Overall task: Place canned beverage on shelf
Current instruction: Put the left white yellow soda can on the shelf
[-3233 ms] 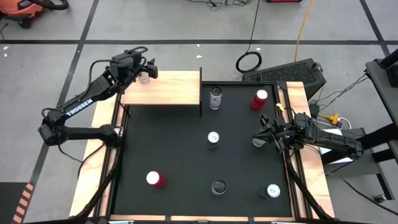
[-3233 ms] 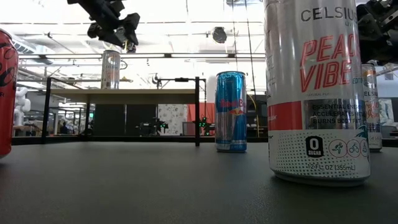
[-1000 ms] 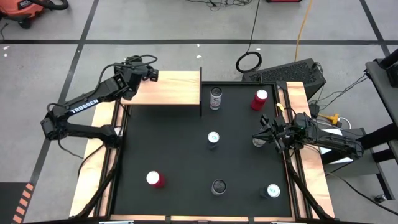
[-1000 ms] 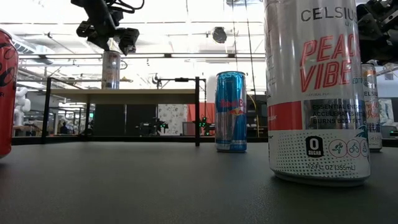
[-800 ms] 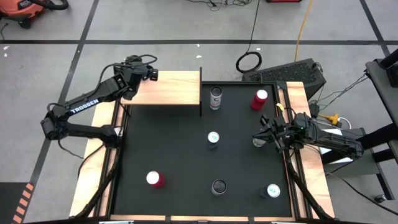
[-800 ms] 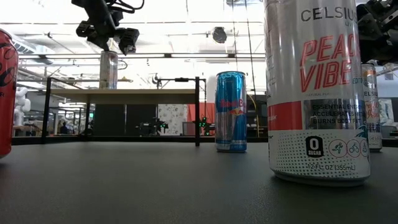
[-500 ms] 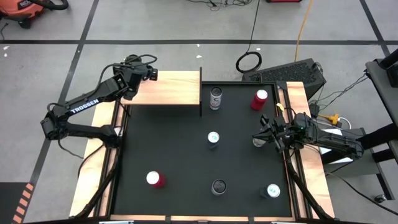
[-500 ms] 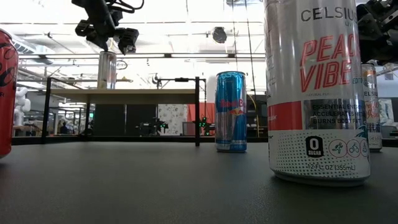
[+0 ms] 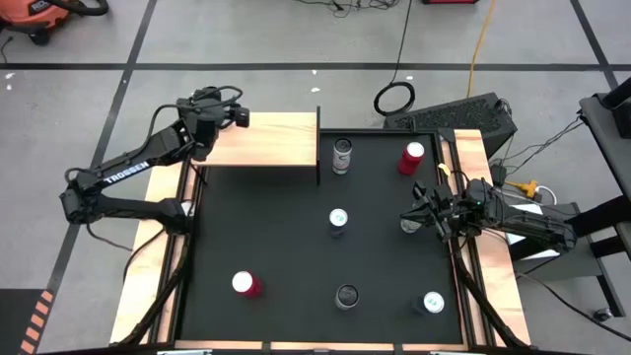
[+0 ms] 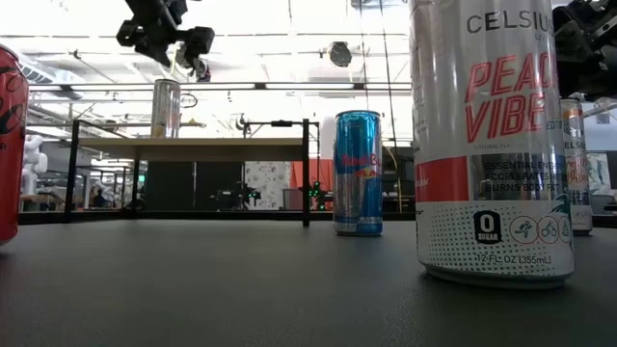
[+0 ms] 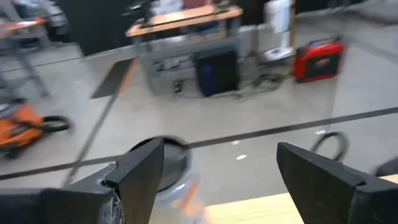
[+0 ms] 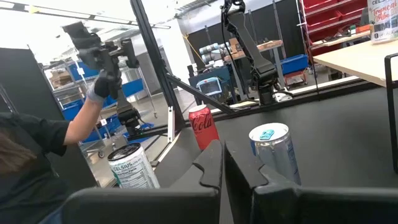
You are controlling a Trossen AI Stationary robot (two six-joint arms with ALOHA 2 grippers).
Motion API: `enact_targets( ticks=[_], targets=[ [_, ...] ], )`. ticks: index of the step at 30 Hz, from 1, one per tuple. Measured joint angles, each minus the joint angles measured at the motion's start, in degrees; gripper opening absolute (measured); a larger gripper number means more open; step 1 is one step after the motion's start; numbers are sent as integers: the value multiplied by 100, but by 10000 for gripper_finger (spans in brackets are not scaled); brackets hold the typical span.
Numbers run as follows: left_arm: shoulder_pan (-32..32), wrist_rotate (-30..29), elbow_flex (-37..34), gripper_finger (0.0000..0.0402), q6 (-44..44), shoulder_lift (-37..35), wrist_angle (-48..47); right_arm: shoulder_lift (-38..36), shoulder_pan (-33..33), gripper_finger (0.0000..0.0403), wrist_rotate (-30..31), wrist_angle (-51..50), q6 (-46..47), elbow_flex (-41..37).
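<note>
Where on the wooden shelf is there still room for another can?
Only one can stands on the shelf, at its far left end under the open left gripper. The bare board from there to the black post is free. Nowhere on it is crowded.

Shelf (image 9: 266,140): pale natural wood board; thin black legs in low view. Silver can (image 10: 165,108) on the shelf, orange-red lettering.
Surface (image 9: 286,237): matte black, edged by pale wood strips (image 9: 485,207).
Blue-and-silver can (image 10: 358,173): blue body, red logo, silver panel.
Front can (image 10: 487,140): silver-white, red-orange lettering, red band, fine dotted pattern low on the body, black icons.
Red can (image 9: 245,284): red wall, white top. Second red can (image 9: 410,157): same colouring.
Arms: dark, white lettering on the left arm (image 9: 126,170).
Floor (image 9: 276,39): grey with black lines; yellow cable (image 9: 480,39).
</note>
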Motion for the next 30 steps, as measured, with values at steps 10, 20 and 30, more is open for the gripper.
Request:
enact_targets(
  ticks=[10, 20, 30],
  targets=[
    [-75, 1169, 4, 313, 89, -9, 617, 0, 0, 0, 0, 0, 66, 0],
    [-96, 1230, 7, 313, 654, -25, 884, 0, 0, 0, 0, -2, 41, 0],
    [-111, 1884, 11, 320, 553, -134, 1048, 0, -2, 0, -9, -67, 410, 0]
  ],
)
